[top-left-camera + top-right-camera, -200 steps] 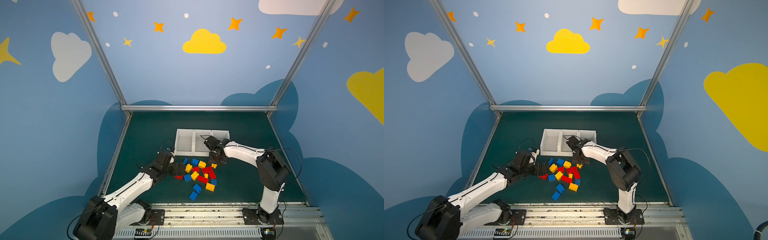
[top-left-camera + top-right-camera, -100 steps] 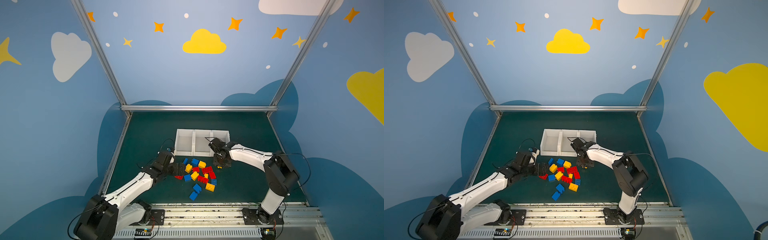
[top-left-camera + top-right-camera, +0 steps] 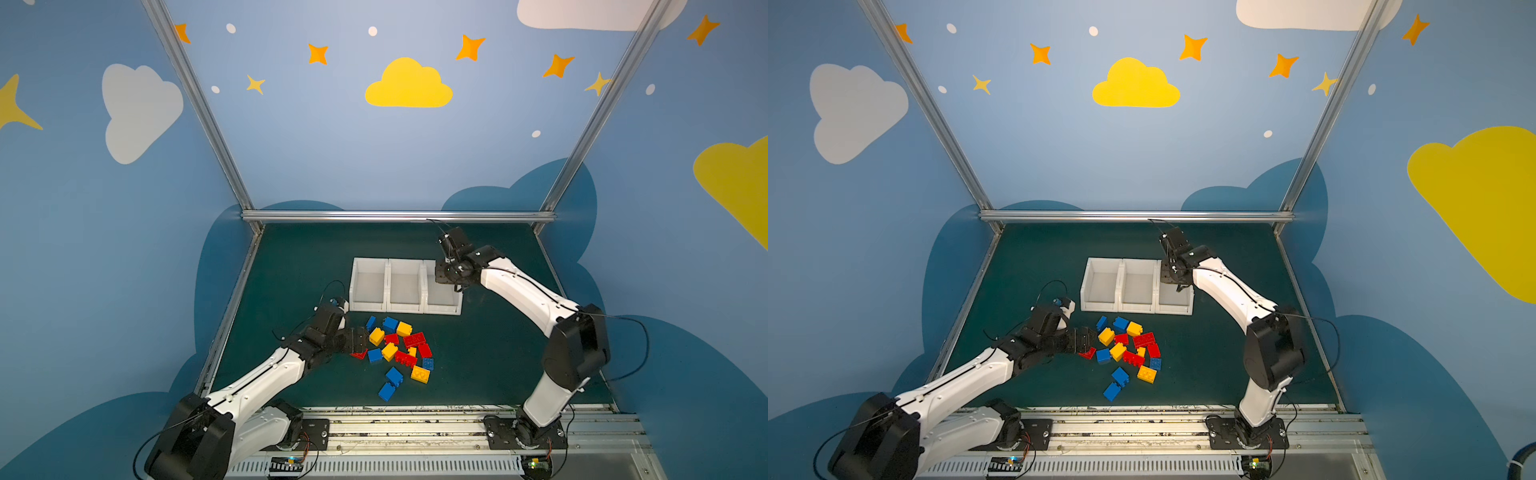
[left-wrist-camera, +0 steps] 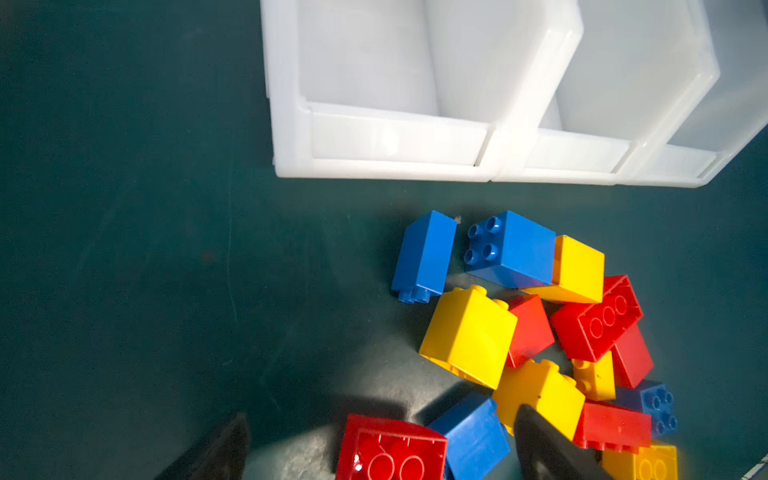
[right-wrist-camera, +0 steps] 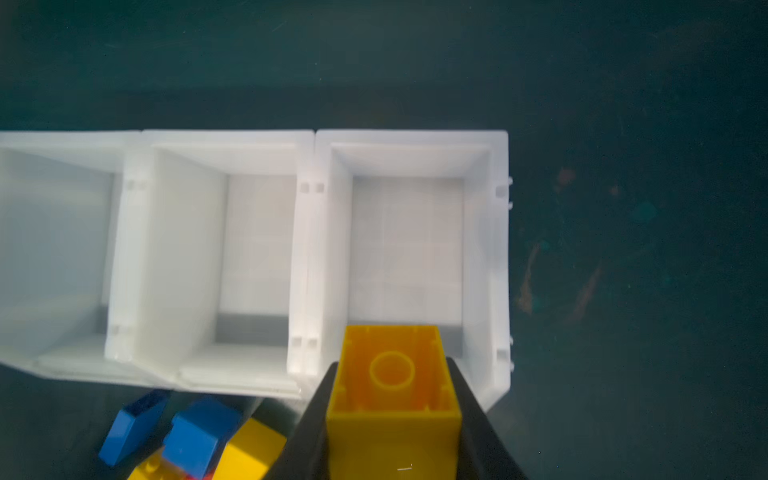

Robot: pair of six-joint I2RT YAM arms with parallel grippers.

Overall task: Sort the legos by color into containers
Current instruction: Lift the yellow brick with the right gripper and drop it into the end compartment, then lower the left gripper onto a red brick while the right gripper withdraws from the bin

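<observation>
Right jaws clamp a yellow lego above the rightmost container (early release could bounce it out); left jaws apart.

containers: plain white, all three alike, no pattern.
worktop: dark green, plain.
legos: red, blue and yellow, mixed in one heap in front of the containers.
yellow lego: plain yellow, also on its hollow underside, over the containers.
right gripper: black jaws on both sides of the yellow lego.
left gripper: black jaws.
arms: white shells, black joints.
walls: light blue with white and yellow clouds, orange and yellow stars, white dots, and darker blue cloud shapes low behind the containers.
frame bars: silver.
</observation>
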